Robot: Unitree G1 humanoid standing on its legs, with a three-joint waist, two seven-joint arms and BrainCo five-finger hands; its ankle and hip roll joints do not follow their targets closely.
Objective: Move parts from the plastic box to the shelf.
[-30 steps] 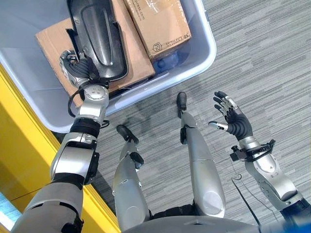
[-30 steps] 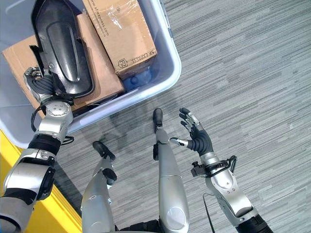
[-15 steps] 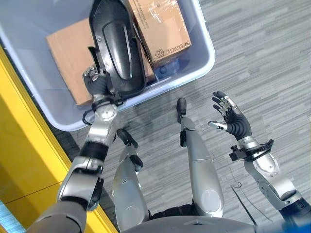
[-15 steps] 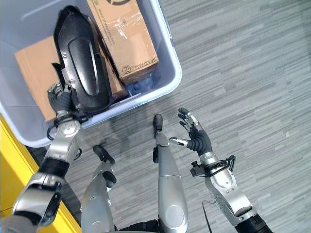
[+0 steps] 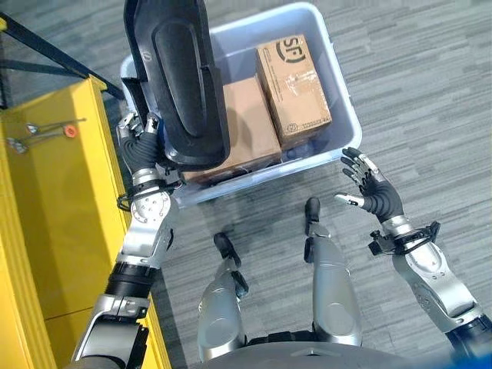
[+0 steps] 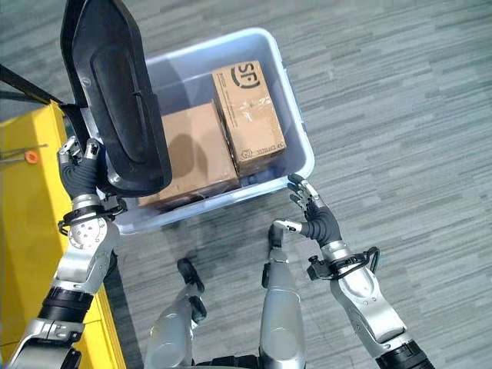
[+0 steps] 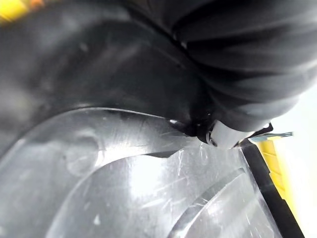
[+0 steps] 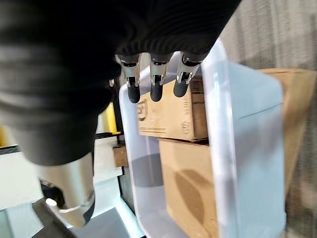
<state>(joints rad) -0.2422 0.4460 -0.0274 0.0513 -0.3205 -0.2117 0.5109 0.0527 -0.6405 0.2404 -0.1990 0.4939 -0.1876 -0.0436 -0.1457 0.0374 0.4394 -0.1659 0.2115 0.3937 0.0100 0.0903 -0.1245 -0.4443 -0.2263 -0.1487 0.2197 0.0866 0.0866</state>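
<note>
Part (image 5: 178, 77): a long black moulded plastic panel, glossy, with a rounded outline, a raised rim and a long oval recess down its middle. It is held upright, raised above the left edge of the box (image 5: 338, 92), its lower end at the left hand (image 5: 141, 142).

Left hand: fingers curled round the lower edge of the part, clamping it. In the left wrist view the part's scuffed black surface (image 7: 129, 188) lies directly against the hand.

Right hand (image 6: 314, 217): fingers straight and spread, thumb apart, holding nothing. It hangs just beside the near right corner of the box, not touching it. The right wrist view shows its dark fingertips (image 8: 155, 92) in a row just outside the box wall.

Box: pale translucent plastic, rectangular, standing on grey striped carpet (image 5: 430, 92). Inside lie two brown cartons side by side: a larger flat carton (image 6: 192, 150) to the left, partly behind the part, and a taped printed carton (image 6: 247, 115) to the right.

Yellow shelf (image 5: 54, 200): just left of the box, beside the left arm.
</note>
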